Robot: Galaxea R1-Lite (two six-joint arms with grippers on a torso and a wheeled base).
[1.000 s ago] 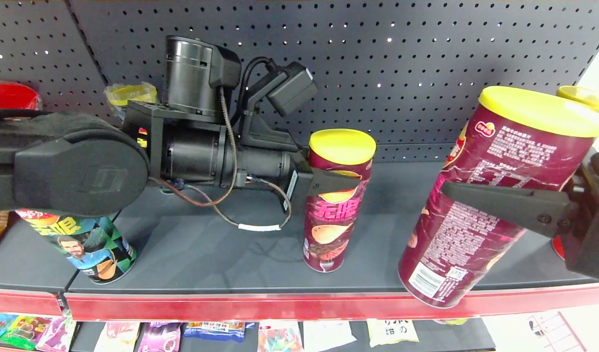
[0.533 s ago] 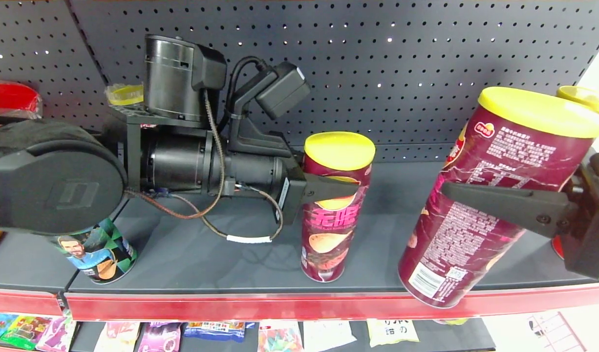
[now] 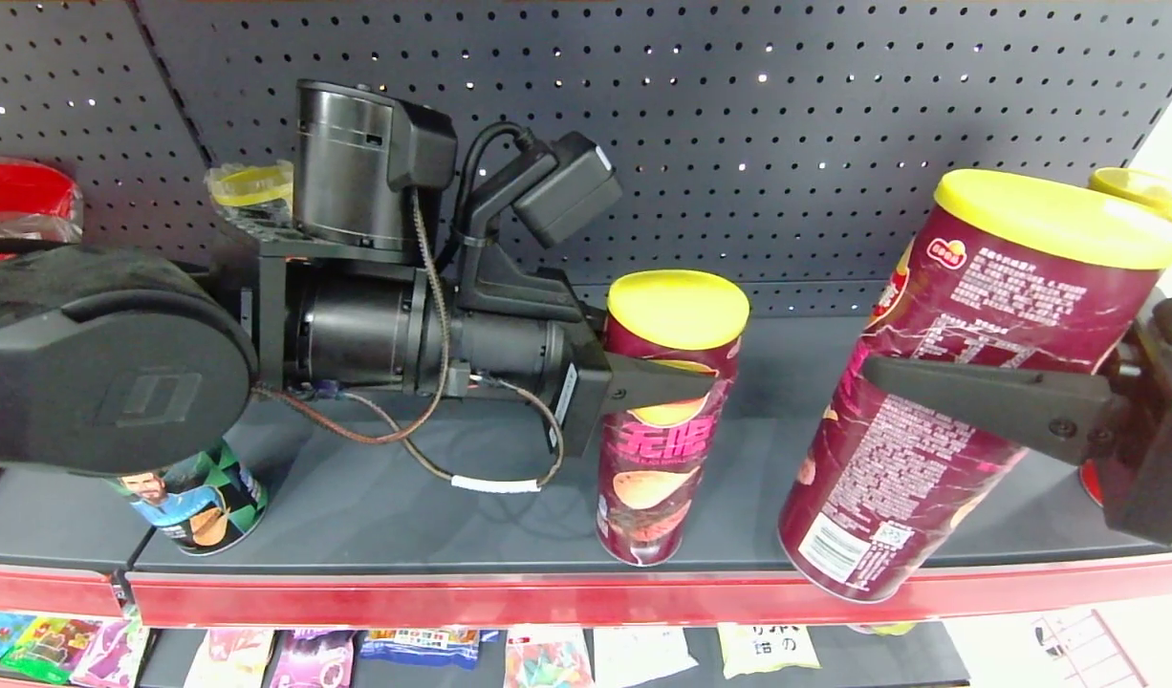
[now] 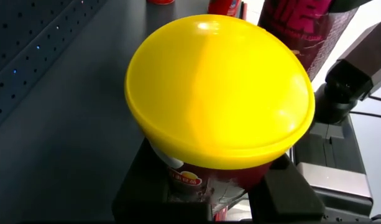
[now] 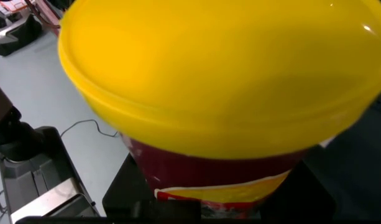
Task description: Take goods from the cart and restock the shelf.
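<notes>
Left gripper clamps the upper body of a yellow-lidded maroon can, which is upright near the front edge of the shelf; base contact cannot be told. At 3 o'clock from it, right gripper clamps a second maroon can, lid tilted toward 1 o'clock, base over the shelf's red lip. Green can stands at 8 o'clock, beneath the left arm.

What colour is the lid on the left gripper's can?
Yellow lid; clearest in the left wrist view.
</notes>
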